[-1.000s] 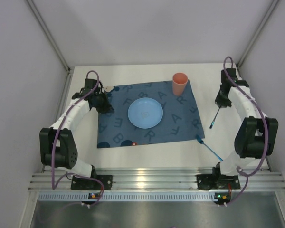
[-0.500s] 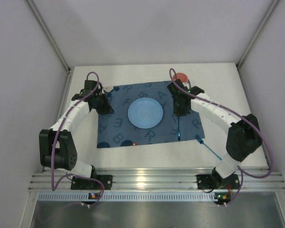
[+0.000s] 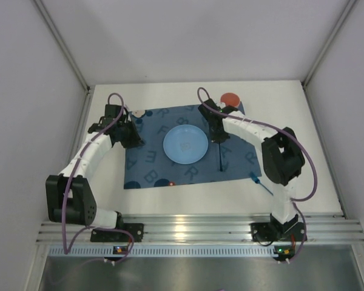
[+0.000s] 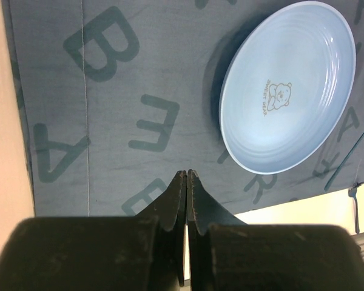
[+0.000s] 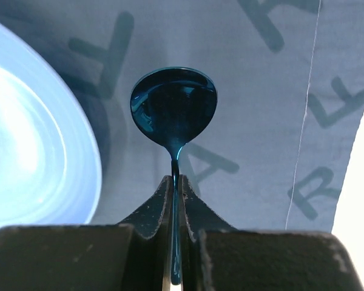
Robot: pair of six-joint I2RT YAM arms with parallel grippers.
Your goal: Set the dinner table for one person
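Clenched on the thin handle of the spoon (image 5: 173, 103), the right fingers (image 5: 155, 209) could have let it swivel onto the plate (image 5: 36, 151) just left of them; the left fingers (image 4: 175, 203) were clenched on nothing.

The white dinner table (image 3: 279, 97) bears a dark blue placemat (image 3: 151, 163) and a blue utensil (image 3: 261, 184).

Dinner table (image 3: 279, 100): a large, flat, matte white rectangular tabletop, lying level between grey enclosure walls. Its middle is covered by a dark blue lettered placemat (image 3: 151, 163). Bare white margins show along the far, left, right and near sides.
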